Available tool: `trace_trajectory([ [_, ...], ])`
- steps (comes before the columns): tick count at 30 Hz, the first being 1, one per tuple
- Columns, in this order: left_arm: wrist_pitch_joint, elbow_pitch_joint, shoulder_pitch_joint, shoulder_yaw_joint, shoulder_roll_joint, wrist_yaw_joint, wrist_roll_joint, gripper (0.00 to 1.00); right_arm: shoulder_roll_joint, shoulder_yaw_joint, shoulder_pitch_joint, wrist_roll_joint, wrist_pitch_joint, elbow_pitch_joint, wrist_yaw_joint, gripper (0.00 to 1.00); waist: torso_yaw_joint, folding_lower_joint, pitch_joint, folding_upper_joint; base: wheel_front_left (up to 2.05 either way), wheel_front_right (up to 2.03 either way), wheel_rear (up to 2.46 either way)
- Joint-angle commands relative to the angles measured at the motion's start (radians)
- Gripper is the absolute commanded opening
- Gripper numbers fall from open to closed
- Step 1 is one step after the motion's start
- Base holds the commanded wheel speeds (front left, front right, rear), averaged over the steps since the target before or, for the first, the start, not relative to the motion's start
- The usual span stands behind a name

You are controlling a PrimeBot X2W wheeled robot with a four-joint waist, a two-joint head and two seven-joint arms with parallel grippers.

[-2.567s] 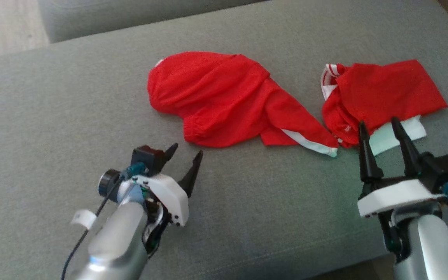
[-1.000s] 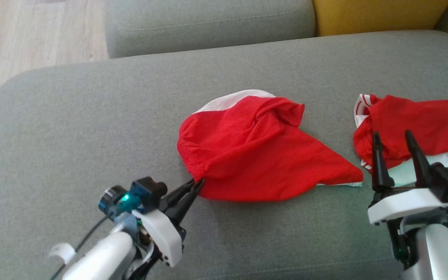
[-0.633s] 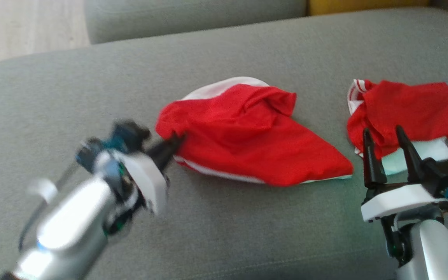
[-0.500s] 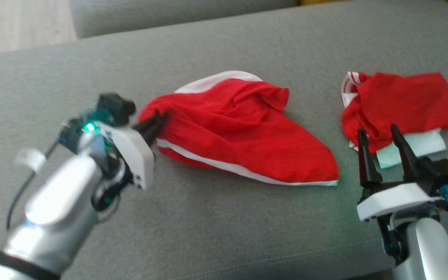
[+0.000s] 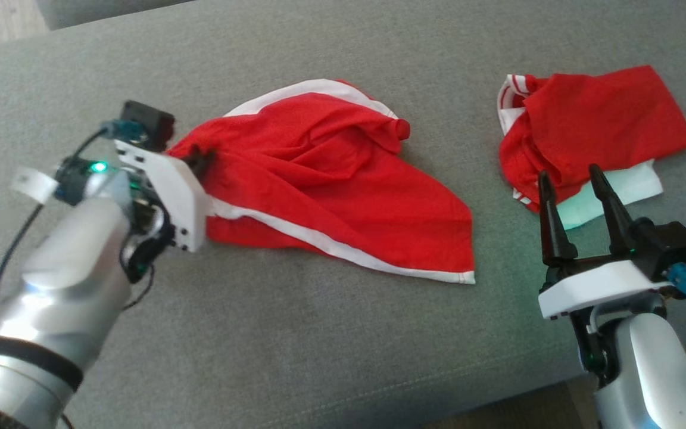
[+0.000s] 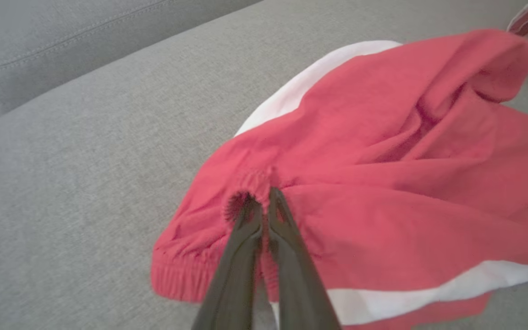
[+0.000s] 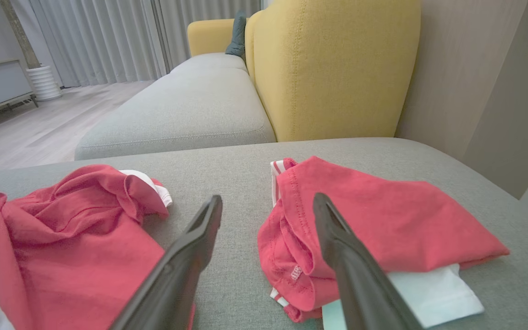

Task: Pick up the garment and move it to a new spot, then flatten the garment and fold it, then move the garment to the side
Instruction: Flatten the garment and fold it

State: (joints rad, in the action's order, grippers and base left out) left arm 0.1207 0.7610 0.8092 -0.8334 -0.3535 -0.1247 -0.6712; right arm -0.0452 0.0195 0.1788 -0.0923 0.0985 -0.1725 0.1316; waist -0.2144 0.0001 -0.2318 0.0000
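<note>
Firmly, the left hand [image 6: 263, 201] pinches the red garment [image 5: 331, 173] on the grey sofa [image 5: 319, 333], while the right hand [image 5: 569, 174] hovers spread.

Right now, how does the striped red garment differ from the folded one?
The striped garment is pinched at its gathered edge by the shut left gripper; nothing grips the folded garment, the right gripper is open. The striped garment lies spread and crumpled; the folded garment is compact, on white cloth. Both are red with white trim, on the grey cushion.
</note>
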Motion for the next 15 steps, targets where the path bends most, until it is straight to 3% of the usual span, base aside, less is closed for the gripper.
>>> trace_trajectory([
  [1, -0.012, -0.024, 0.06, 0.025, -0.026, -0.006, -0.011, 0.48, -0.005, 0.018, 0.043, 0.002, 0.013, 0.03, -0.001, 1.0, 0.006, -0.0001, 0.0, 0.0, 0.0, 0.0, 0.0],
  [2, -0.018, -0.028, 0.061, 0.011, -0.025, -0.006, -0.023, 0.85, -0.005, 0.017, 0.044, 0.002, 0.014, 0.028, -0.001, 1.0, 0.012, -0.0001, 0.001, 0.0, 0.0, 0.0, 0.0],
  [3, -0.027, -0.032, 0.062, -0.002, -0.026, -0.006, -0.033, 1.0, -0.005, 0.016, 0.045, 0.002, 0.015, 0.025, -0.001, 1.0, 0.017, -0.0001, 0.003, 0.0, 0.0, 0.0, 0.0],
  [15, -0.18, -0.063, 0.039, -0.041, -0.049, -0.006, -0.117, 1.0, -0.005, -0.009, 0.044, 0.01, 0.019, 0.005, -0.001, 1.0, 0.104, -0.0001, 0.073, 0.0, 0.0, 0.0, 0.0],
])
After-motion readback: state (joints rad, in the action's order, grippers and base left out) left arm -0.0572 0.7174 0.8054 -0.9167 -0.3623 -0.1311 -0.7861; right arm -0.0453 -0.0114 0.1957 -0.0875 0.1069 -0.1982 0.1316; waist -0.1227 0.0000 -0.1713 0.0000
